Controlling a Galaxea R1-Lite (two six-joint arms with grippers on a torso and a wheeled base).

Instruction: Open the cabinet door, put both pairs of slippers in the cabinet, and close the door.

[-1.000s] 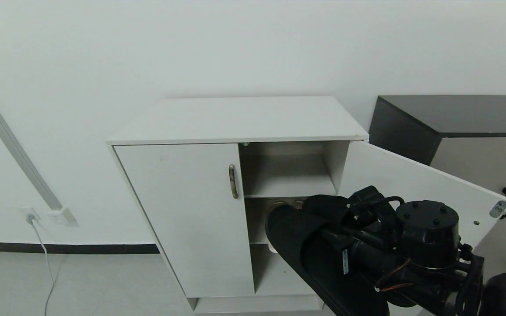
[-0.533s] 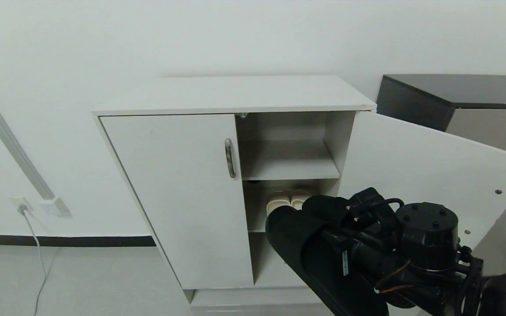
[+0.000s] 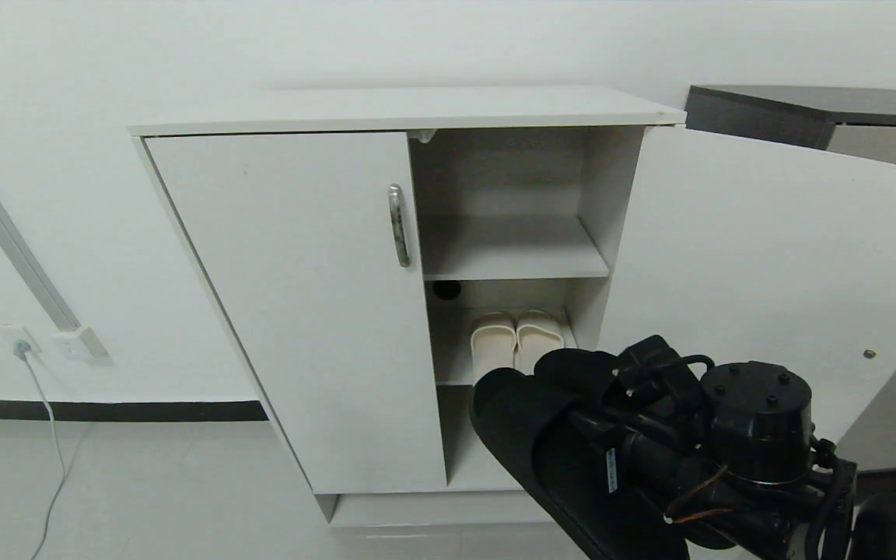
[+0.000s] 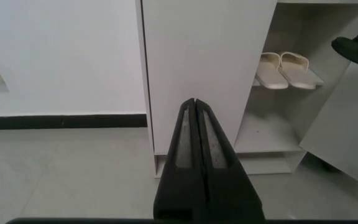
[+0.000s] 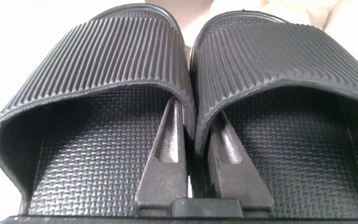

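Closest in, the right gripper (image 5: 196, 112) has the pair of black slippers (image 3: 541, 443) pinched together: one finger sits inside each slipper, and the two inner strap walls are squeezed between them, so it's closed down tight on the pair. The ribbed straps arch right over the fingers (image 5: 166, 155) in the wrist view. In the head view the black slippers hang in front of the open right half of the white cabinet (image 3: 401, 109), toes pointed toward it, outside it and roughly in front of the bottom compartment (image 3: 479, 463). The left gripper (image 4: 194, 109) is off to the left, low over the floor in front of the cabinet, with its fingers pressed flat against each other and nothing between them. On the cabinet itself, the left door (image 3: 292, 311) is closed, with a metal handle (image 3: 397, 225) at its inner edge, and the right door (image 3: 767, 257) is swung wide open. Inside, the cream slippers (image 3: 516, 338) sit side by side on the middle shelf, toes in, under a bare top shelf (image 3: 510, 249). Further back there's a dark cabinet (image 3: 821, 109) to the right, plus a wall socket (image 3: 20, 342) with a cable (image 3: 47, 459) on the left.
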